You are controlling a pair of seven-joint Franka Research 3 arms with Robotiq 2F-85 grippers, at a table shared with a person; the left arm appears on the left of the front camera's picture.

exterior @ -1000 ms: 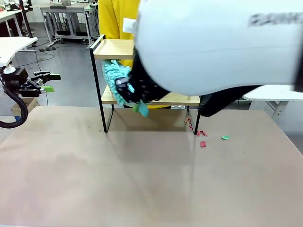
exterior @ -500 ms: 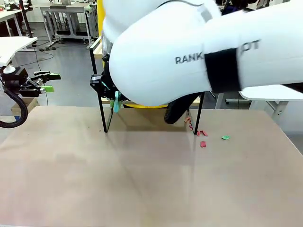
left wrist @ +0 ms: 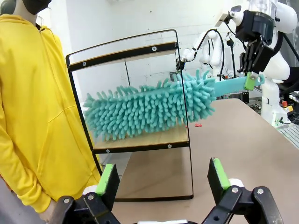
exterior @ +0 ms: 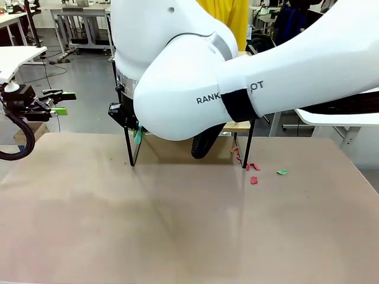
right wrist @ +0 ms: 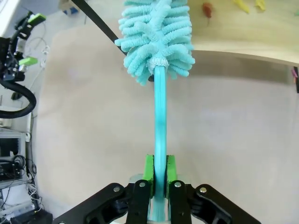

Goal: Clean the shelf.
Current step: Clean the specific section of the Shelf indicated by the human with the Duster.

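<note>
Shelf (left wrist: 140, 140): far middle of table (exterior: 177, 225), behind right arm (exterior: 284, 65).
Right gripper (right wrist: 159, 170): clamped on teal duster (left wrist: 149, 109) handle, head between boards.
Left gripper (left wrist: 163, 175): wide, empty, beyond table's left edge.

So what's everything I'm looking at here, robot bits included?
two-tier rack of light wooden boards in a thin black metal frame: one, at the table's far side
fluffy teal duster with a plastic handle: one, teal, between the rack's boards
small paper-like scraps on a rack board: at least three, orange and yellow
small red scraps: a few, on the table by the rack's leg
small green scrap: one, beside the red ones
beige table: one
person in a yellow hooded top: one, beside the rack
right robot hand: black with green pads, shut on the duster's handle
left robot hand: same colours, open, empty
</note>
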